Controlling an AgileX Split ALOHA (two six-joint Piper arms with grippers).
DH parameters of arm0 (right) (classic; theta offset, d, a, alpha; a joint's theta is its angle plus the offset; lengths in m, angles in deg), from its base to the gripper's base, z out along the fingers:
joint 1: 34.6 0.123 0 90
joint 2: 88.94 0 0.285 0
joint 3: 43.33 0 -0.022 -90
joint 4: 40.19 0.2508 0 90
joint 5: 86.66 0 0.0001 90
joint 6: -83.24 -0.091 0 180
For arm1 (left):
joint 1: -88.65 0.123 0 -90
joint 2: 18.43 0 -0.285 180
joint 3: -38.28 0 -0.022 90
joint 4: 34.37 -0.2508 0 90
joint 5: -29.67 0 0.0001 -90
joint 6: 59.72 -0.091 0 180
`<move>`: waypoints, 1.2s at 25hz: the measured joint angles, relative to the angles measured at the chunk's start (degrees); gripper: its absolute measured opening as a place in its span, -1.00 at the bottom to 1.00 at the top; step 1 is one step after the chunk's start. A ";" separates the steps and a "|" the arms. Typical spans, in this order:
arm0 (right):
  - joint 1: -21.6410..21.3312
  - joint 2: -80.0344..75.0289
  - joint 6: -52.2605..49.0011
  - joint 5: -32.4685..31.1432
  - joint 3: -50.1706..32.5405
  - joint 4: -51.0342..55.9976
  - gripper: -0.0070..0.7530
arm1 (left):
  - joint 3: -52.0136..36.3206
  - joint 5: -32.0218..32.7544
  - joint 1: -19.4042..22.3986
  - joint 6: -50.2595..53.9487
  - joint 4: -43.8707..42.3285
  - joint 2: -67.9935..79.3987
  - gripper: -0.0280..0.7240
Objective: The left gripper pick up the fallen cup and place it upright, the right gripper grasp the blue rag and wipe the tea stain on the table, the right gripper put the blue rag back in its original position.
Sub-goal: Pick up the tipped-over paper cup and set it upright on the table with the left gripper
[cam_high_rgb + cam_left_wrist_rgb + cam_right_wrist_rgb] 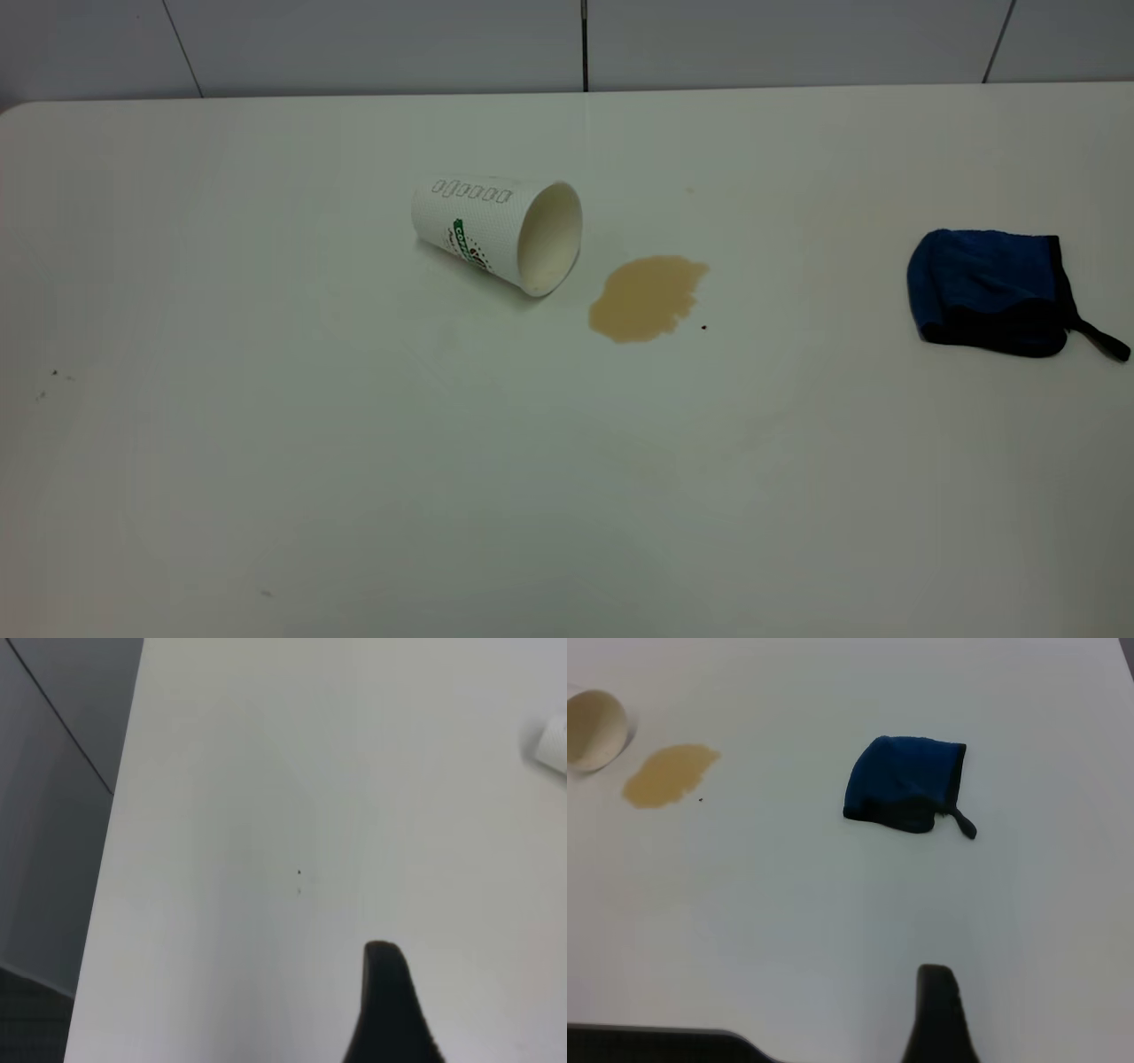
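While the cup [496, 233] lies on its side near the middle of the table [266, 443], neither arm shows in the exterior view, so the coming grasp turns on how the cup's long axis runs: its closed base points away from the tea stain [648, 298] and its open mouth faces that stain, just short of touching it. From the left wrist view only 1 dark fingertip of the left gripper [390, 1010] shows above bare tabletop, with a corner of the cup well off to one side, and I cannot tell whether its fingers are spread or closed. The right gripper [939, 1014] likewise shows 1 fingertip, its state unreadable, with the blue rag [992, 292] ahead of it, well apart from the stain on the side away from the cup. The cup is dimpled white paper with a smooth cream inner wall; the rag is soft, crumpled, black-edged, trailing a short strap; the stain is a flat, irregular brown film.
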 joint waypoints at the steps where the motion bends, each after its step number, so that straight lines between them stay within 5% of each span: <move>1: 0.00 0.00 0.00 0.00 0.00 0.00 0.56 | 1.75 -0.53 0.00 0.08 0.25 3.49 0.51; 8: 0.00 0.00 0.00 0.00 0.00 0.00 0.56 | 10.02 -4.77 -1.58 0.12 3.52 24.45 0.51; 14: 0.00 0.00 0.00 0.00 0.00 0.00 0.56 | 13.72 -11.96 -9.67 2.74 2.11 38.57 0.51; 30: 0.00 0.00 0.00 0.00 0.00 0.00 0.56 | 28.22 -15.60 -30.83 28.93 -24.11 73.82 0.51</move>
